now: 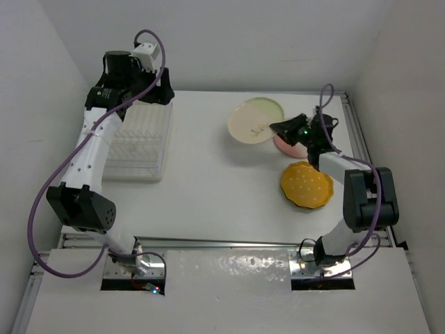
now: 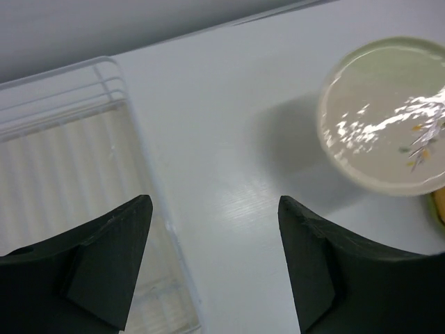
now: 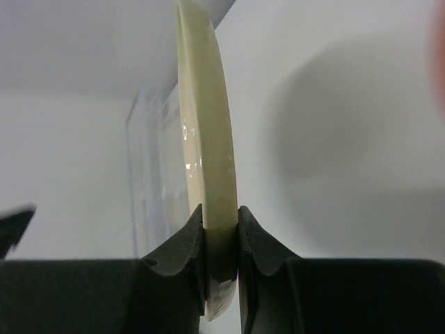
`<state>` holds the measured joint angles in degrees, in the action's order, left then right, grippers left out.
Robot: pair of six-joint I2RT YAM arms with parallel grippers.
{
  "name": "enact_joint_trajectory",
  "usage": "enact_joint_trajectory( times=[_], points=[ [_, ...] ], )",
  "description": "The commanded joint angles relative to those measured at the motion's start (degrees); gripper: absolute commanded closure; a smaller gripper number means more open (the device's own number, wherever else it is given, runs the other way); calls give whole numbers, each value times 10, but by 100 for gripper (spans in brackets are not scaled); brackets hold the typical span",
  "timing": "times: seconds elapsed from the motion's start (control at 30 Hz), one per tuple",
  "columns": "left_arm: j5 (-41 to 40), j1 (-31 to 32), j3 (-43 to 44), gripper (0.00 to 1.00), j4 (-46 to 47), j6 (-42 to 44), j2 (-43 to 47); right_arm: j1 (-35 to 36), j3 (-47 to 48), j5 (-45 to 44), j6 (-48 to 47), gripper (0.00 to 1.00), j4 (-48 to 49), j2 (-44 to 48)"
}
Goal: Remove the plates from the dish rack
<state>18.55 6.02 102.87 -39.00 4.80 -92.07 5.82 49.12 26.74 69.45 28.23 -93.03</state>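
Note:
The clear dish rack (image 1: 139,142) lies at the left with no plate showing in it. My left gripper (image 1: 153,94) hangs open and empty over its far right edge; the left wrist view shows the gripper (image 2: 214,229) above the rack rim (image 2: 132,132) and bare table. My right gripper (image 1: 281,127) is shut on the rim of the cream plate (image 1: 254,122), seen edge-on in the right wrist view (image 3: 208,125) between the gripper's (image 3: 221,223) fingers. The white-and-pink plate (image 1: 284,146) lies under that gripper. The orange dotted plate (image 1: 306,184) lies nearer. The green scalloped plate is not clearly seen.
White walls close in at the back, left and right. The right arm's forearm (image 1: 341,163) passes beside the orange plate. The cream plate (image 2: 382,118) also shows at the right of the left wrist view. The rack (image 3: 149,174) shows behind the plate in the right wrist view.

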Motion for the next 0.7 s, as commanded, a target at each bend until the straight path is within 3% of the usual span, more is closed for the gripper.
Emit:
enact_joint_trajectory(
  times=[0.0, 0.2, 0.4, 0.67],
  points=[
    [-97, -1, 10, 29, -28, 46, 36, -56, -21, -91, 65, 100, 103, 31],
    [-119, -4, -31, 29, -38, 64, 59, -113, -41, -118, 66, 100, 128, 17],
    [-116, -13, -42, 29, -41, 67, 57, -181, -90, -137, 161, 100, 250, -16],
    [-94, -35, -36, 29, -37, 63, 43, -204, -102, -112, 209, 100, 293, -58]
  ],
)
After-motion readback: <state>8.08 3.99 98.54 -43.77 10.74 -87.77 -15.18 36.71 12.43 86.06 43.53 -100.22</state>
